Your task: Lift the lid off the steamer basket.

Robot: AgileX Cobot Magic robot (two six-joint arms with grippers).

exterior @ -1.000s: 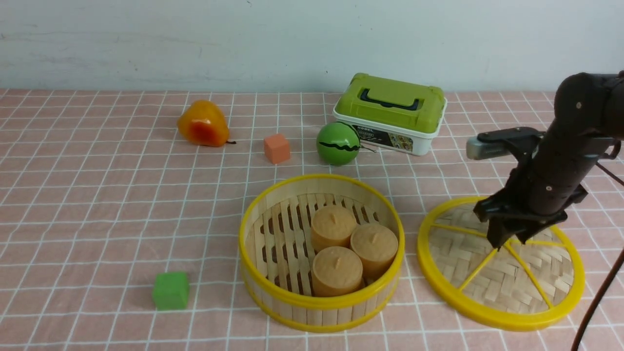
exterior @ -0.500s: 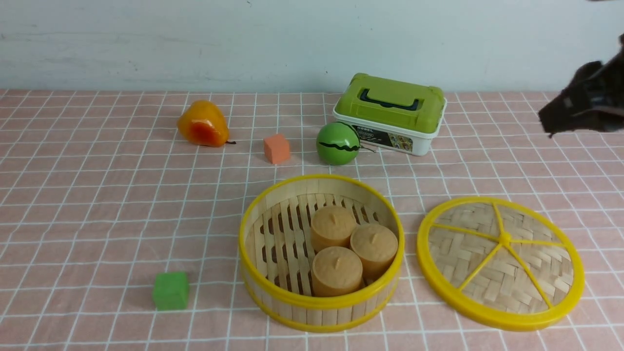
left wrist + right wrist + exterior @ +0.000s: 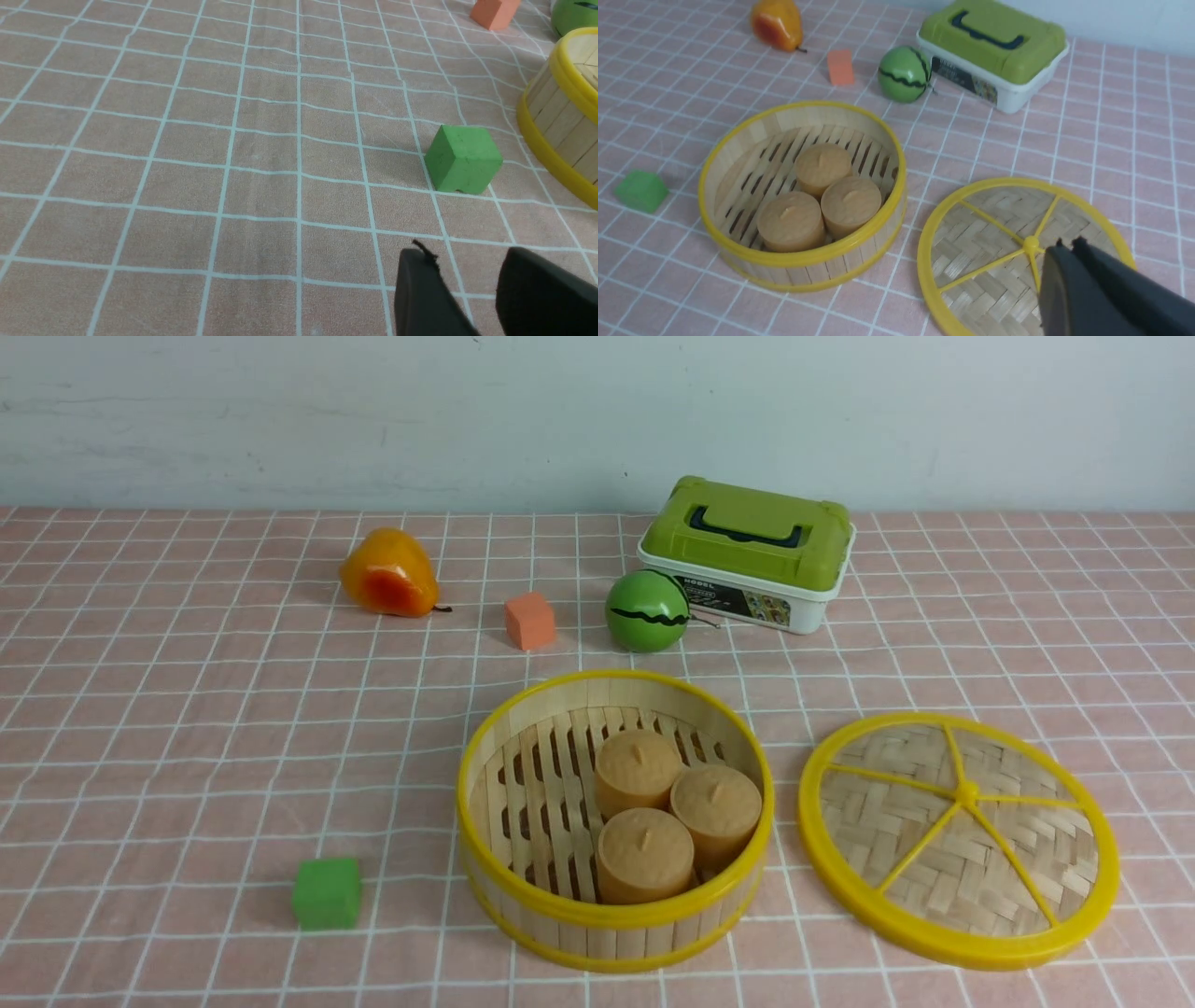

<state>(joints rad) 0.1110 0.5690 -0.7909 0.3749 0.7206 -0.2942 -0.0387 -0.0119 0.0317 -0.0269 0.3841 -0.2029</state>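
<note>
The steamer basket (image 3: 611, 915) stands uncovered at front centre, with pale slat walls, yellow rims and three tan buns (image 3: 677, 812) inside; it also shows in the right wrist view (image 3: 803, 266). The lid (image 3: 959, 840), a woven bamboo disc with a yellow rim and spokes, lies flat on the cloth just right of the basket, apart from it. In the right wrist view my right gripper (image 3: 1066, 243) is shut and empty, raised above the lid (image 3: 985, 261) near its centre knob. My left gripper (image 3: 465, 263) is open and empty over bare cloth. Neither gripper shows in the front view.
A green-lidded white box (image 3: 747, 553), a green ball (image 3: 647, 610), an orange cube (image 3: 529, 620) and a yellow-orange pear (image 3: 388, 573) sit behind the basket. A green cube (image 3: 327, 892) lies front left, also in the left wrist view (image 3: 462, 158).
My right arm lifted off the lid's centre, rose up and to the right, and left the front view. The lid stayed flat on the cloth. The basket has not moved.
</note>
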